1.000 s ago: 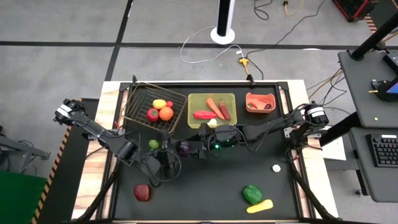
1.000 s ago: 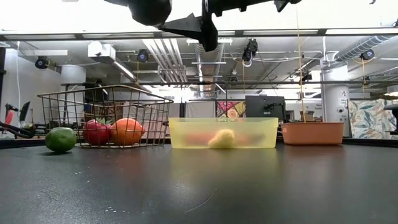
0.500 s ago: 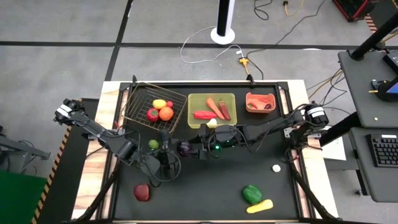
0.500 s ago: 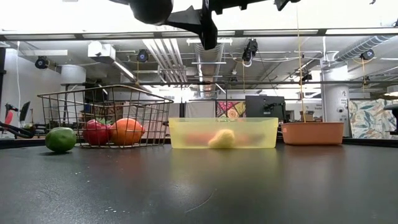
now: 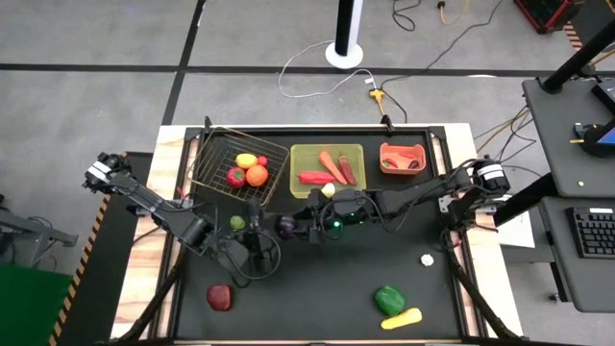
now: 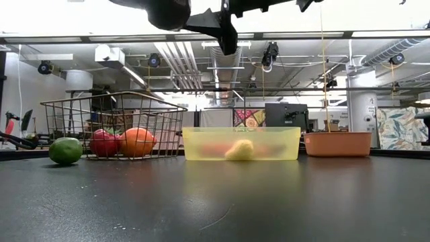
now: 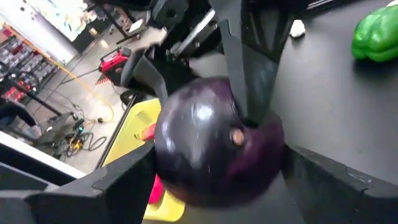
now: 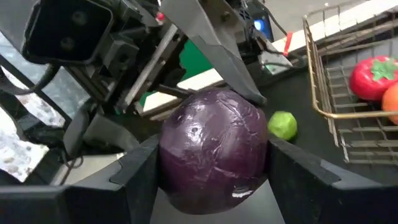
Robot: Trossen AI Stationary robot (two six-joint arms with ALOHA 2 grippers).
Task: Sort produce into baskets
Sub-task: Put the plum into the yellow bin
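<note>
A dark purple beet [image 5: 285, 227] is held high over the table's middle between both grippers; the low view shows it at the picture's top [image 6: 166, 9]. My left gripper [image 5: 273, 232] comes at it from the table's left and my right gripper [image 5: 297, 229] from the right, and each is shut on it. The wire-mesh basket [image 5: 213, 144] holds a lemon, a tomato and an orange fruit. The yellow-green tray [image 5: 357, 152] holds a carrot and red pieces. The salmon bin [image 5: 384, 168] stands to its right. My left gripper pinches the beet between its two fingers, on two opposite sides of its round body [image 7: 165, 155]. The fingers come level from the table's left. The beet is lifted clear of the table. My right gripper pinches the same beet on two other opposite sides [image 8: 169, 158], between its two fingers. The fingers come level from the table's right. One left-gripper finger [image 8: 217, 53] lies over the part of the beet between my right fingers.
A lime [image 5: 237, 223] lies on the table just before the mesh basket. A pale yellow piece [image 5: 329, 189] lies at the tray's near wall. A red fruit [image 5: 219, 296] lies front left; a green pepper [image 5: 389, 300], a yellow piece [image 5: 401, 317] and garlic [image 5: 427, 259] lie front right.
My right gripper has edged slightly toward the table's right. The beet has stayed aloft and shifted slightly to the right, between the two.
</note>
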